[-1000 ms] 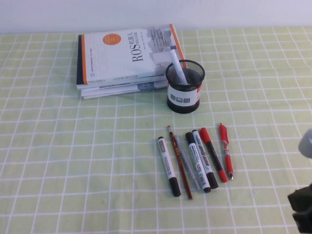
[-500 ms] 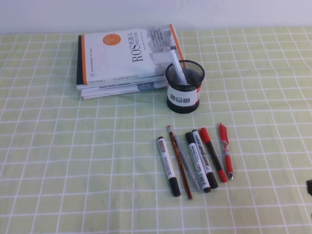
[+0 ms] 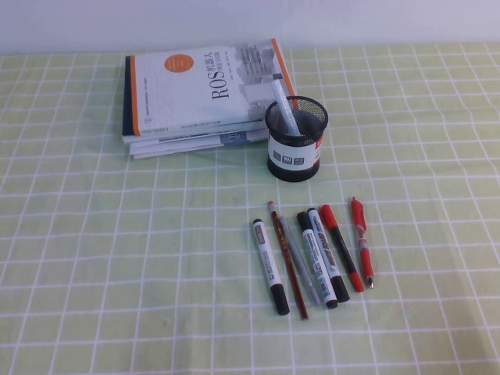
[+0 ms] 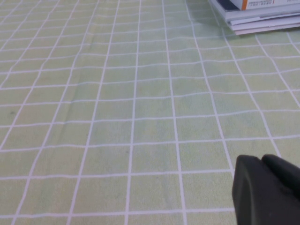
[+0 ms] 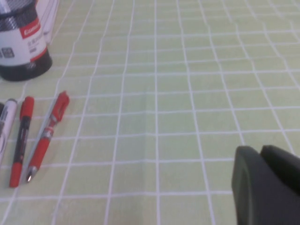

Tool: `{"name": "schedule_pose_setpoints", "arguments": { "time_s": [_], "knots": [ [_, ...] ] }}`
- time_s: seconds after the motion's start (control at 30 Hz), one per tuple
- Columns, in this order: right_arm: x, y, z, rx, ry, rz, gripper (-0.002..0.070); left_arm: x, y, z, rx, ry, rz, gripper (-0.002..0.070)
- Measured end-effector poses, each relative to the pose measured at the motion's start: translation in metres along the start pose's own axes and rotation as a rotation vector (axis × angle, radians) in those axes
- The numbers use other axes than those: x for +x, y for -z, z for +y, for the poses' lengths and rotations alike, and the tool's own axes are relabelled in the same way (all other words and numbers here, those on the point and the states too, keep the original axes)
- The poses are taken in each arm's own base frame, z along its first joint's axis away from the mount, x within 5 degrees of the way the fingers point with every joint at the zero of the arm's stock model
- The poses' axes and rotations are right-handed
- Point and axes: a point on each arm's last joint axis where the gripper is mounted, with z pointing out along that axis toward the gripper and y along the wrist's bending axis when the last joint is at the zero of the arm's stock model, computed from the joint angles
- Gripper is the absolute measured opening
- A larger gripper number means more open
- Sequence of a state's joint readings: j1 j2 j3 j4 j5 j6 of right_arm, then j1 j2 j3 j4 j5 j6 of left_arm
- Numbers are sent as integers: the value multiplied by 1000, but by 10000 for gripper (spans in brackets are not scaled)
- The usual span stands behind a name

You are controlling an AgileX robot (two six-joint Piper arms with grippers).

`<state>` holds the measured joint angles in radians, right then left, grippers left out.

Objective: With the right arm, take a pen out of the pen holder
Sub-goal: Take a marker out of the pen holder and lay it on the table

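Behind laid-out row on counter [image 3: 117, 273], beside books [image 3: 195, 90]: pen holder [image 3: 296, 148] upright, pen [image 3: 284, 109] leaning inside. Right gripper [image 5: 265, 183] low, apart from red pen [image 5: 47, 133], fingers clenched. Left gripper [image 4: 265, 187] low over counter; grip cannot tell.

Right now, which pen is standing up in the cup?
The white pen leaning in the black mesh cup; the other pens lie flat on the cloth. Left gripper and right gripper are over the cloth, away from it.

Books [image 3: 205, 90] behind pen holder [image 3: 296, 148], pens [image 3: 326, 254] before; right side open.
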<state>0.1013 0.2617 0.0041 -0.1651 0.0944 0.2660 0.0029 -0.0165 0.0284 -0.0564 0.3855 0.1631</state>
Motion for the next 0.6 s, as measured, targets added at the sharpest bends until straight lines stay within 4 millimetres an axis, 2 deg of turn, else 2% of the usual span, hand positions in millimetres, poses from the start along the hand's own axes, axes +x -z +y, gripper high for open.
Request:
{"name": "schedule_pose_setpoints", "arguments": {
  "time_s": [0.23,0.6],
  "knots": [
    [1,14,-2,16,-8,-136,-13,0,0,0,0,0,0,-6],
    [7,19,-4,35,-12,-116,-12,0,0,0,0,0,0,-6]
  ]
}}
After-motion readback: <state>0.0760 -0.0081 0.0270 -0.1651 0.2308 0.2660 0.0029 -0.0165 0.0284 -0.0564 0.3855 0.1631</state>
